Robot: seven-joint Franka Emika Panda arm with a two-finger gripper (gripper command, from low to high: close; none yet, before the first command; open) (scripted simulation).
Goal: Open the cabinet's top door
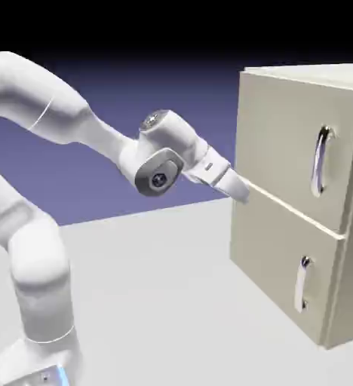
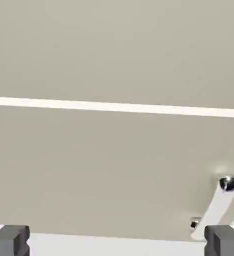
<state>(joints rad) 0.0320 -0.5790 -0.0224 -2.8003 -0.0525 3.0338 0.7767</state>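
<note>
- Exterior view: the gripper (image 1: 238, 188) sits right at the cabinet (image 1: 285, 249) front's left edge, about level with the seam between the panels.
- The top door (image 1: 281, 143) looks shut, its curved silver handle (image 1: 320, 160) well off to the right, untouched.
- Hand view: fingertips (image 2: 9, 241) spread wide, holding nothing; beige panels fill it, with the small lower handle (image 2: 216, 205) bottom right.

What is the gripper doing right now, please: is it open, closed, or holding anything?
Gripper: open and empty, its fingertips wide apart, facing the cabinet front, not on any handle.
</note>
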